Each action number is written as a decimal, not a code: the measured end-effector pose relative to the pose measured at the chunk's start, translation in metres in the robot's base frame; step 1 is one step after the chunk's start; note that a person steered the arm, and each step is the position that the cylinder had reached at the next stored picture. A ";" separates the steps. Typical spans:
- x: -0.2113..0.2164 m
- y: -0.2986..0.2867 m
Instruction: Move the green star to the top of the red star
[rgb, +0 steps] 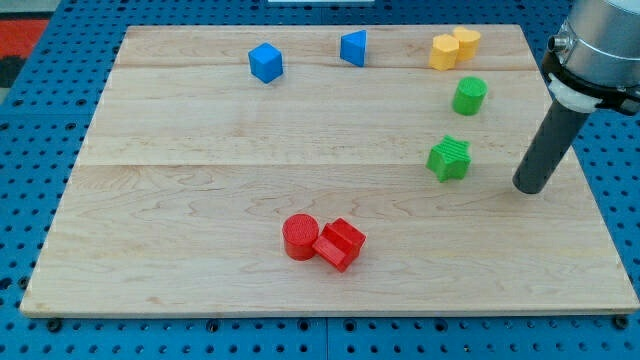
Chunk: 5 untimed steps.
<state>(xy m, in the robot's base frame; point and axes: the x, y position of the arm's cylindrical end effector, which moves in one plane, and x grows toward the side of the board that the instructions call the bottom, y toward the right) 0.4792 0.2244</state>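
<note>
The green star (449, 158) lies on the wooden board at the view's right, a little above the middle. The red star (340, 243) lies low in the middle of the board, touching a red cylinder (299, 237) on its left. My tip (529, 188) rests on the board to the right of the green star, apart from it and slightly lower. The rod rises up and to the right towards the arm at the view's top right corner.
A green cylinder (469, 95) stands above the green star. Two yellow blocks (445, 51) (466, 41) touch each other near the top right. A blue cube (265, 62) and another blue block (353, 47) lie along the top. The board's right edge (590, 180) is near my tip.
</note>
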 end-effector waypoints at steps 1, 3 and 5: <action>0.003 -0.007; -0.046 -0.076; -0.040 -0.162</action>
<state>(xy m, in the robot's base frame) 0.4395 0.0626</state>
